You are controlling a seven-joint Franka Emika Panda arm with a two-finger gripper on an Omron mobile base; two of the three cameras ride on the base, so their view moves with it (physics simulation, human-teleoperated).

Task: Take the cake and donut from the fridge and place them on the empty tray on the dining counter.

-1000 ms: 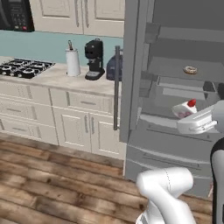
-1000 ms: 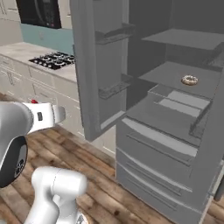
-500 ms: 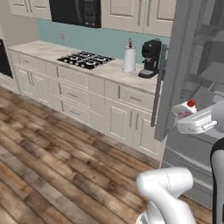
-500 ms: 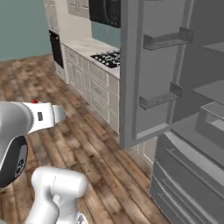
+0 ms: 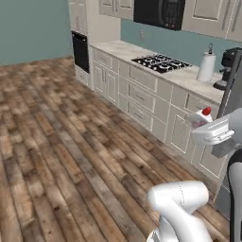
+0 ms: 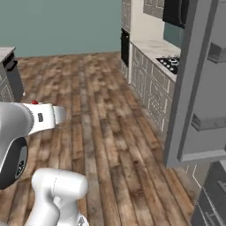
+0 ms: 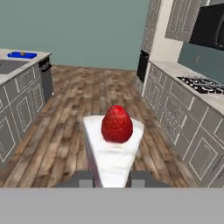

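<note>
We see the gripper point(image 7: 112, 177) clamped on the cake point(image 7: 113, 146), fingertips point(image 7: 83, 178) pressed against both sides of the white wedge, so the jaws stand only as wide as the slice. The red fruit sits upright on top of the slice, facing the hand camera. Cake is off any surface, carried in the air above the wood floor point(image 7: 70, 131).

In the left base view we spot the cake point(image 5: 202, 116) at the end of the white arm, red top showing, in front of the cream wall cabinets point(image 5: 142, 97). On that wall counter we note the stovetop point(image 5: 160, 63), a paper towel roll point(image 5: 206, 68) and a dark coffee machine point(image 5: 231, 66) at the right edge. Black microwave point(image 5: 158, 12) hangs above the stove; a black oven point(image 5: 81, 51) sits at the far end of the run.

In the right base view the open fridge point(image 6: 198, 88) door fills the right side, grey, with door shelves visible. The red top of the cake point(image 6: 34, 103) barely peeks over the arm at left.

In the hand view the dining counter point(image 7: 17, 65) shows at far left with a blue item point(image 7: 22, 55) on its top, well apart from the cake. We cannot make out what the blue item is.
</note>
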